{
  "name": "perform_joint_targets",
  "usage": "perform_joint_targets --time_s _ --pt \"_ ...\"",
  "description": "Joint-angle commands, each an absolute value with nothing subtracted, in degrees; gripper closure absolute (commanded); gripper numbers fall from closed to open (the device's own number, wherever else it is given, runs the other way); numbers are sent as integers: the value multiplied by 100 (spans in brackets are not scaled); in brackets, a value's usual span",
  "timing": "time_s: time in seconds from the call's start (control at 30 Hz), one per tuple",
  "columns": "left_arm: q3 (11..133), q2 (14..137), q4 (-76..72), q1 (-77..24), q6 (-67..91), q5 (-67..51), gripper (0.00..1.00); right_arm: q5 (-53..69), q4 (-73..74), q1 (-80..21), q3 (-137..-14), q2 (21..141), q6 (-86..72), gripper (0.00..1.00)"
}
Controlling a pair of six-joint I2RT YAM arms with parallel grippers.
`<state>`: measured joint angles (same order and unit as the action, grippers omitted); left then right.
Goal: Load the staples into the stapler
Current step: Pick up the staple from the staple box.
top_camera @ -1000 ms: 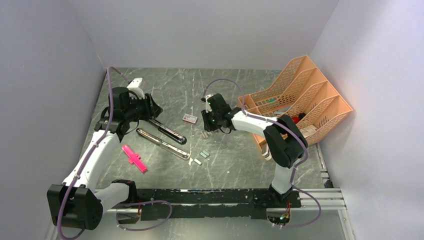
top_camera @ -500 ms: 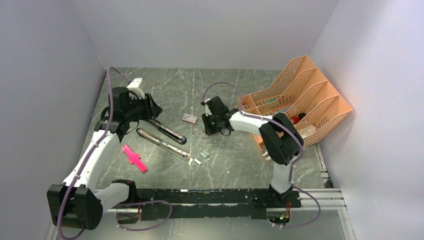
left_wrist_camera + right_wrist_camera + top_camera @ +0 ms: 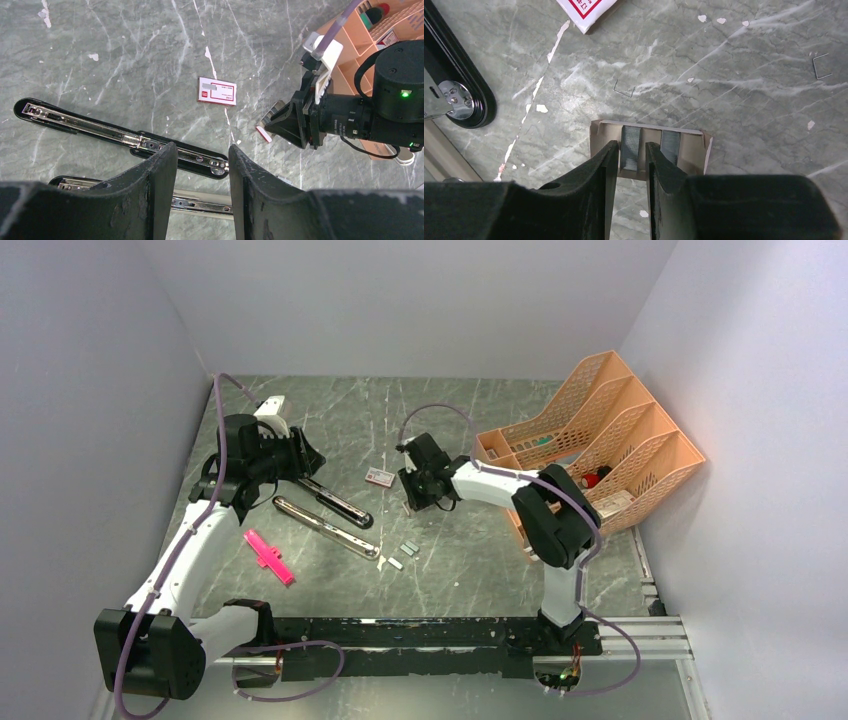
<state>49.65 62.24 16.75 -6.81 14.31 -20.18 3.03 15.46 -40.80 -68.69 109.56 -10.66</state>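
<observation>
- The step in hand appears to be picking up the staples (image 3: 630, 145). The right pincer (image 3: 631, 150) stands over a small cardboard tray (image 3: 694, 150), with one silvery strip between its fingers.
- Its jaws are narrowly apart. A sliver of tray shows on either side of the strip, so nothing is gripped yet.
- A second strip (image 3: 670, 145) lies in the same tray, just beside the right finger and outside the jaws.
- The next move likely calls for closing squarely on the strip and lifting it without snapping it. The strip would then be carried left to a stapler's rail.
- Two staplers lie opened out to the left of the tray. The black one and the chrome one (image 3: 325, 528) sit side by side, near the tray but apart from it.
- The left pincer (image 3: 201, 150) hangs above the staplers, jaws partly open and holding nothing.
- Some loose strips (image 3: 407, 548) lie on the table (image 3: 450, 430), nearer the arm bases.
</observation>
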Motion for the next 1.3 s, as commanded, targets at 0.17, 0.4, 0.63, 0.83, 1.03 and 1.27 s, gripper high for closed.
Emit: perform_joint_targets --time_s 0.17,0.4,0.63,0.83,1.03,1.27 --pt "4919 6120 1573 -602 1380 -2117 53 -465 2029 -4383 -7118 11187 -905 71" --pt "4918 6123 1575 -606 1372 -2111 53 -490 1953 -4415 -7084 11154 -958 82" --pt "4925 6118 1584 -606 1371 -2079 53 -317 1470 -4413 -6944 10666 -961 87" --pt "4916 6086 1562 -606 1365 -2094 53 -340 945 -4408 -6470 9946 -932 90" --pt "4852 5937 1354 -599 1407 -2318 51 -187 155 -4404 -5405 8936 -893 91" --pt "4236 5366 -63 -613 2026 -3538 47 464 -1962 -4403 -3662 7006 -983 91"
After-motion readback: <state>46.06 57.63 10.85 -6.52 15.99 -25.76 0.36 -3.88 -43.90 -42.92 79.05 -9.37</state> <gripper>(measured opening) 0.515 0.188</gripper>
